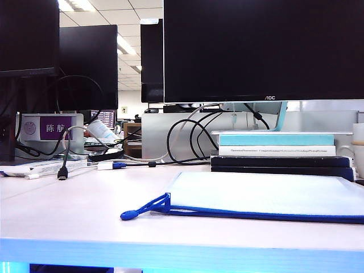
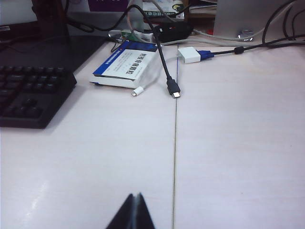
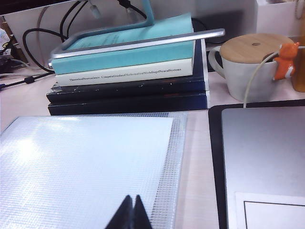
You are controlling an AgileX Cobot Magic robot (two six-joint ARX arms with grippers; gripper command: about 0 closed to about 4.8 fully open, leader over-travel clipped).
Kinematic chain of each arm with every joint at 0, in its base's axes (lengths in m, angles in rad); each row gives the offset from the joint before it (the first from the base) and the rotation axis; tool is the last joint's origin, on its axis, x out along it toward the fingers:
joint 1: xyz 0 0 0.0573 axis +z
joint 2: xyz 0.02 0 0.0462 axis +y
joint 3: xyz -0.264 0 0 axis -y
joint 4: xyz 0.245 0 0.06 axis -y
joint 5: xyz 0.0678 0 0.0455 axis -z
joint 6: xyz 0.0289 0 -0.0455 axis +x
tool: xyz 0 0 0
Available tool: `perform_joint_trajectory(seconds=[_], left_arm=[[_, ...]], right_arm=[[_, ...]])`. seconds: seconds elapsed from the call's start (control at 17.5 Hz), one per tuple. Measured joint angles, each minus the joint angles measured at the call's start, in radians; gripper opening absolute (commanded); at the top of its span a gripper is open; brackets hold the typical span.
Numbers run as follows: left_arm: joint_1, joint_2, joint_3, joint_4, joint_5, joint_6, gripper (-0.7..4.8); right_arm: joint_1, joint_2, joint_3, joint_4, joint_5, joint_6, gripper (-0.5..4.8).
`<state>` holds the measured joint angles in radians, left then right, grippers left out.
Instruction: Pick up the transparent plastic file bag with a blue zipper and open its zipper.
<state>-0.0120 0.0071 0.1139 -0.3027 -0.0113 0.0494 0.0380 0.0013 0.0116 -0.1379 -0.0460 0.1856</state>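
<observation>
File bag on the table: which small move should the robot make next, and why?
Probably open the right gripper and lower it toward the transparent plastic file bag. That gripper is shut and hangs over the bag's near part, and the bag lies flat on the table, not yet held. The left gripper, also shut, is over bare table away from the bag.

Pale whitish wood-grain worktop (image 1: 68, 210). Flat translucent white plastic file bag (image 3: 86, 162), fine grid weave throughout; blue zipper strip (image 1: 267, 215) with blue cord loop pull tab (image 1: 142, 209). Teal over white over black stacked books (image 3: 128, 71). Black closed left gripper (image 2: 133, 213); black closed right gripper (image 3: 131, 213). Black keyboard (image 2: 28, 95). White mug (image 3: 250, 71), tan wooden lid.
</observation>
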Motion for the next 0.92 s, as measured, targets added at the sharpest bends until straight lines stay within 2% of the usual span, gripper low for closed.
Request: perform_joint_trajectory(seconds=[0.06, 0.23, 0.92], left_arm=[[0.0, 0.0, -0.001, 0.0, 0.002, 0.002, -0.05], [0.0, -0.001, -0.103, 0.127, 0.009, -0.028, -0.05], [0.0, -0.003, -0.105, 0.142, 0.011, -0.047, -0.05]], right_arm=[[0.0, 0.0, 0.0, 0.0, 0.0, 0.0, -0.06], [0.0, 0.0, 0.0, -0.001, 0.002, 0.0, -0.06], [-0.001, 0.0, 0.0, 0.013, 0.009, 0.0, -0.06]])
